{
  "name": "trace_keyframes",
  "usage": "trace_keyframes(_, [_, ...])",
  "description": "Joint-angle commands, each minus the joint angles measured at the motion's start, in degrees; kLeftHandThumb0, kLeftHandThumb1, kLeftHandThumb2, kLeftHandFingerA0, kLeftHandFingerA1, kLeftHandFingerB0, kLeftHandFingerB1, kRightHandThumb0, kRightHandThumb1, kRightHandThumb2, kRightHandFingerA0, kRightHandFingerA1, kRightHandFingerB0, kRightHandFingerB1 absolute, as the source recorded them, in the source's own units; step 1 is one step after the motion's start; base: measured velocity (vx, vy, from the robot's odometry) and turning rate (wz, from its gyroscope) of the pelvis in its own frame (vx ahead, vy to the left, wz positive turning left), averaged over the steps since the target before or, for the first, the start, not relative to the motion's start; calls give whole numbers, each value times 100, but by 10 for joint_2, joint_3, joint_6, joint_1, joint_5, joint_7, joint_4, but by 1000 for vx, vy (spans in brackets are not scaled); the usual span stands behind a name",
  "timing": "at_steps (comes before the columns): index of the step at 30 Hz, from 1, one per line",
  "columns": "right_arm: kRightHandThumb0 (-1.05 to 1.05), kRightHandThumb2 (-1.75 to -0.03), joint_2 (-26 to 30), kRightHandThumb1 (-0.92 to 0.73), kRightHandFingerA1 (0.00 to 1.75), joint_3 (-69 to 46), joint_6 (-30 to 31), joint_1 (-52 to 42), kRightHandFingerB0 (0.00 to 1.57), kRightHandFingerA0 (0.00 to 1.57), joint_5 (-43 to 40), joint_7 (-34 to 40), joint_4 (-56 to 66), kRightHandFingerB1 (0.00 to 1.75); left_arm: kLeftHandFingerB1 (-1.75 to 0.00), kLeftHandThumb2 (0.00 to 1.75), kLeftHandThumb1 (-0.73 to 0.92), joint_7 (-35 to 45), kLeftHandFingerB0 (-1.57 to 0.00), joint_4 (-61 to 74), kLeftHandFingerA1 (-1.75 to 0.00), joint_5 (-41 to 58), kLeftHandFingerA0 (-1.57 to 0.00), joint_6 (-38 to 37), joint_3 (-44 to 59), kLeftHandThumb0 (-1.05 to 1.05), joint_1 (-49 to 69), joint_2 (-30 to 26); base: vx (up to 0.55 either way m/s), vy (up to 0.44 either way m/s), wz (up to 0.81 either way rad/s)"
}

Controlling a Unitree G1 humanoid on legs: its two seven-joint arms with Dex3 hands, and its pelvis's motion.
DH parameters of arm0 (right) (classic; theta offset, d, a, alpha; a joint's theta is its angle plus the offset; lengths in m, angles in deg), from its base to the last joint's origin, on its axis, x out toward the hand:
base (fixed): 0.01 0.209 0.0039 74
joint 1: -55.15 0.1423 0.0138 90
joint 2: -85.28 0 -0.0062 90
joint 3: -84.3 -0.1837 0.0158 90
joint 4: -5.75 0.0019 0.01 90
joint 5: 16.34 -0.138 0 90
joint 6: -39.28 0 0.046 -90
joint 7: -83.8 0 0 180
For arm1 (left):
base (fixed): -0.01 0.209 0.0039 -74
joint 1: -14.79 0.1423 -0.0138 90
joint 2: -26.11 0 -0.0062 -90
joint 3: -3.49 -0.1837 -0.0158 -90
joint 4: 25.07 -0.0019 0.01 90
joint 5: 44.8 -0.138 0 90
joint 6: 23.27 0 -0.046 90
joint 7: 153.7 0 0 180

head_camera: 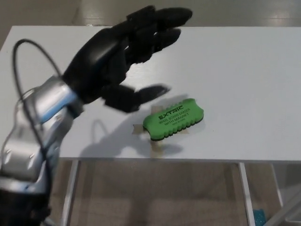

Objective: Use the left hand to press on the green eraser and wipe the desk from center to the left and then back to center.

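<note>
Here the white desk [244, 70] runs nearly the full width of the head view, its near edge crossing low in the frame and its far edge near the top, with broad bare surface on every side of the green eraser [173, 119]. The eraser lies flat close to the near edge, about mid-width, its black "EXTRIC" lettering facing up, resting over strips of tan tape [156, 147] stuck to the desktop. The robot's left hand [123, 59] hangs raised above the desk, up and to the left of the eraser and clear of it, holding nothing. Its two fingers [167, 21] are spread and point toward the far right, the thumb [141, 95] reaching toward the eraser without touching it. A silver forearm [40, 132] with a black cable [21, 47] looping over it enters from the lower left.
</note>
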Motion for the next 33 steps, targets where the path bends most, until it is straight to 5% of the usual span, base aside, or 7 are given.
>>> trace_keyframes(1, [-48, -64, 4, -76, 48, -9, -9, -22, 49, 65, -7, -5, -5, 36, -33, 57, 55, 119, -18, 209, -29, 182, -22, 58, 74, -69, 184, -87, 0, 0, 0])
trace_keyframes(2, [-49, -64, 2, -77, 47, -15, -17, -23, 47, 63, -14, -5, -6, 35, -41, 72, 45, 138, -17, 243, -40, 212, -23, 52, 113, -61, 263, -98, 0, 0, 0])
trace_keyframes(8, [-49, -65, -5, -77, 45, -21, -32, -32, 45, 61, -17, 2, -5, 34, -42, 72, 48, 190, -23, 243, -44, 235, -33, 9, 212, -50, 449, -91, 0, 0, 0])
trace_keyframes(9, [-49, -65, -7, -77, 45, -22, -35, -32, 45, 61, -17, 6, -5, 34, -34, 58, 61, 192, -29, 235, -36, 231, -42, 6, 224, -41, 466, -90, 0, 0, 0])
trace_keyframes(16, [-48, -65, 2, -78, 44, -27, -66, -23, 46, 63, 1, 36, -36, 35, -35, 62, 73, 173, -45, 145, -41, 207, -63, 52, 266, -30, 541, -100, 0, 0, 0])
trace_keyframes(27, [-49, -65, -8, -79, 44, -29, -68, -18, 46, 63, 8, 59, -64, 35, -36, 61, 68, -3, -49, -229, -42, -33, -66, -66, 174, -44, 486, -66, 0, 0, 1])
trace_keyframes(33, [-47, -65, -3, -79, 47, -31, -70, 2, 49, 65, 6, 59, -88, 35, -36, 61, 68, -88, -49, -432, -42, -65, -65, -84, 158, -44, 404, -64, 0, 0, 0])
